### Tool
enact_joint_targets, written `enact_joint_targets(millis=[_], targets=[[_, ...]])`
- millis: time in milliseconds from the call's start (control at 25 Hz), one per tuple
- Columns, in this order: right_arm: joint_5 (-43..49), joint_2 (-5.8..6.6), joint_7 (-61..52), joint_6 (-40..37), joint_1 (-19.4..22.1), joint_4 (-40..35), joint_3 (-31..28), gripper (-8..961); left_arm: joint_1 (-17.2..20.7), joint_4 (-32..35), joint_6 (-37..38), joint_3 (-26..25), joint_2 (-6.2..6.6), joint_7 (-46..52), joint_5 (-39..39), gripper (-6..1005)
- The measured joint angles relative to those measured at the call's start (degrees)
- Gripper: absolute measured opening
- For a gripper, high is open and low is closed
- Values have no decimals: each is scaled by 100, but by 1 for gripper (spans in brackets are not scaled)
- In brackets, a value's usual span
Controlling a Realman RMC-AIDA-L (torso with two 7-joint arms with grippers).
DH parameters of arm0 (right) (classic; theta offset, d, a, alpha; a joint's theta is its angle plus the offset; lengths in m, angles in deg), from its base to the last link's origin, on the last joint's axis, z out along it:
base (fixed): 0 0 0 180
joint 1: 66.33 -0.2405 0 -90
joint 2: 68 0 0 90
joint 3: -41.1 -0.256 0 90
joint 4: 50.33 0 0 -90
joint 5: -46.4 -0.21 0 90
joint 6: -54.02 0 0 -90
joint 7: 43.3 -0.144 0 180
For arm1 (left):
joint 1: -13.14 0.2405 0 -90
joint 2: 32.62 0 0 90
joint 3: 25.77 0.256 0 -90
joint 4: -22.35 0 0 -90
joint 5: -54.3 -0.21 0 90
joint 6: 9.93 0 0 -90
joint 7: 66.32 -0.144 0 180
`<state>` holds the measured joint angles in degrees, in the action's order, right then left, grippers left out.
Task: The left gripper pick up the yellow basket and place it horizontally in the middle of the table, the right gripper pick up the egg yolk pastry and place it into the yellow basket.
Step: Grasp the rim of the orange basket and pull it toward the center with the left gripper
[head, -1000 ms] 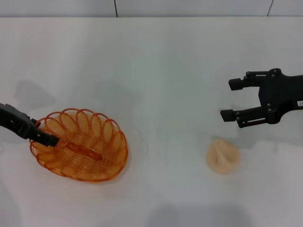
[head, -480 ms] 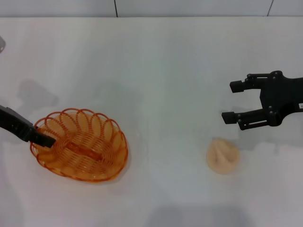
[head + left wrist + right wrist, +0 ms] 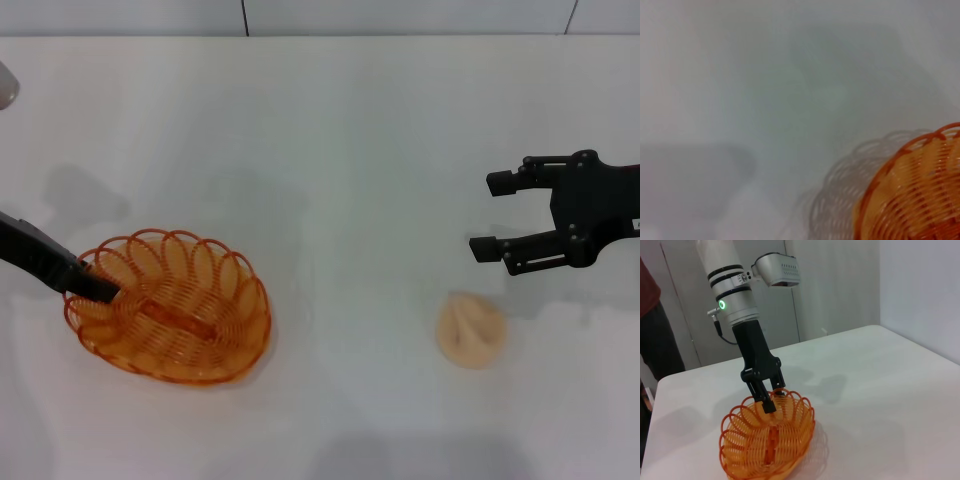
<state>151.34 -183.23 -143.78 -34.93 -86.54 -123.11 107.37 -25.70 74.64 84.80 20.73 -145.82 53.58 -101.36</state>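
The yellow basket [image 3: 195, 325] rests on the white table [image 3: 330, 140] at the left. My left gripper [image 3: 100, 290] comes in from the left edge and is closing on the basket's left rim. The right wrist view shows the left gripper's fingers [image 3: 769, 399] closing on the rim of the basket [image 3: 790, 440]. A part of the basket [image 3: 920, 200] shows in the left wrist view. The egg yolk pastry [image 3: 471, 330] lies on the table at the right. My right gripper [image 3: 489, 214] is open and empty, hovering just behind and to the right of the pastry.
The table's far edge meets a tiled wall [image 3: 400, 15]. In the right wrist view a person in dark red [image 3: 647, 305] stands beyond the table's edge, to the left of the left arm's silver segment [image 3: 735, 295].
The left arm has stayed where it was, its fingers still at the rim. The basket has barely shifted. The right gripper has not moved.
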Motion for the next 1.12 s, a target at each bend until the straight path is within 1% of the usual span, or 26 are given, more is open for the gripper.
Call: enact_joint_targets(millis=[200, 640, 920, 1120], targets=[[0, 0, 6, 0, -5, 1, -1, 846, 13, -6, -64, 0, -1, 31, -12, 354], [0, 0, -13, -2, -29, -1, -1, 846, -5, -69, -161, -12, 1, 89, -74, 286], [0, 5, -12, -7, -43, -4, -1, 845, -40, -63, -164, -6, 28, 122, -73, 188], [0, 9, 10, 17, -50, 1, -1, 845, -73, -27, -181, -34, 18, 176, -65, 118]])
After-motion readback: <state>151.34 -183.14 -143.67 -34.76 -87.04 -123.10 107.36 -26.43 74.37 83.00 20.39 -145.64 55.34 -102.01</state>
